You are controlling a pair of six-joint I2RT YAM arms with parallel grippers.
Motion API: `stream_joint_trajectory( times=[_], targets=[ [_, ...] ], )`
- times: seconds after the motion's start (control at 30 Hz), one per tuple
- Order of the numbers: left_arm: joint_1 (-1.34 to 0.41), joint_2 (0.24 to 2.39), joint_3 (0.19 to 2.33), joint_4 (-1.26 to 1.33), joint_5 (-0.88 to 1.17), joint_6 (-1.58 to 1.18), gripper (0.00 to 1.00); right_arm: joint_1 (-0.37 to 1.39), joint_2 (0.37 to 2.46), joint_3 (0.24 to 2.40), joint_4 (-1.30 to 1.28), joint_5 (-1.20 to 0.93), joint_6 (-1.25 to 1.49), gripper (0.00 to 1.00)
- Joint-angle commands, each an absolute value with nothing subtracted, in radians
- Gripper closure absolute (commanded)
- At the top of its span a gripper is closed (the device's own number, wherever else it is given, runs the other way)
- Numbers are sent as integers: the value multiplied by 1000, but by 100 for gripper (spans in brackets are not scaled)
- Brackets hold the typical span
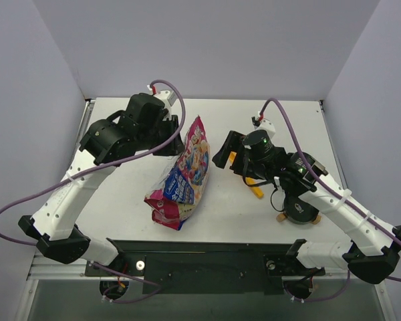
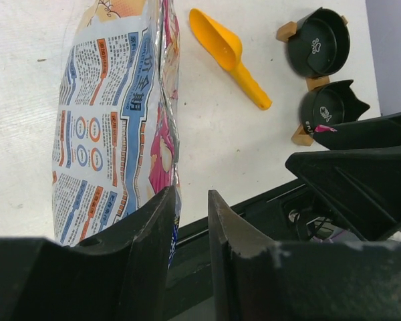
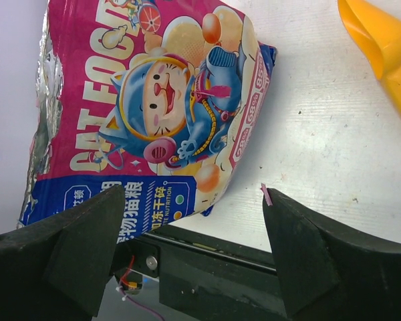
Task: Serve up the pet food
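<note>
The left gripper (image 2: 190,195) is sitting at the far part of the cat-food bag (image 2: 113,120). Its jaws are showing only a narrow slot, and the bag's foil edge is running into that slot along one finger. Whether they are truly pinching the foil cannot be told. The placement suggests this arm is meant to steady the bag on its edge or tip it.

The right gripper (image 3: 194,194) is hovering at the bag's pink printed face with jaws spread wide and nothing between them. It looks free to take either the bag or a tool.

The bag is standing mid-table (image 1: 227,207) between the two arms. The pet food is showing nowhere in these views, so it is presumably riding inside the bag. Whether the bag's top is open cannot be made out.

Just right of the bag, an orange scoop (image 2: 227,50) is lying flat on the table, apart from both grippers. Beyond it, two black bowls (image 2: 317,45) are waiting on wooden stands near the right arm. Only white printed marks are showing on their bottoms. With the scoop lying between bag and bowls, serving appears yet to begin.
</note>
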State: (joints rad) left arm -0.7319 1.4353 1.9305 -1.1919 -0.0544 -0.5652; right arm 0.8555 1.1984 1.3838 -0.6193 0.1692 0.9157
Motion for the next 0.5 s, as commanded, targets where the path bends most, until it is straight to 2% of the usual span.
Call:
stream_joint_trajectory(
  times=[0.0,0.47],
  targets=[
    [-742,1440,1928,-1218,-97,-528,64,867,1170,1379,-598,213,919,21],
    [-742,1465,1901,-1172,-103,-511,70,877,1167,1368,-597,222,931,21]
  ],
)
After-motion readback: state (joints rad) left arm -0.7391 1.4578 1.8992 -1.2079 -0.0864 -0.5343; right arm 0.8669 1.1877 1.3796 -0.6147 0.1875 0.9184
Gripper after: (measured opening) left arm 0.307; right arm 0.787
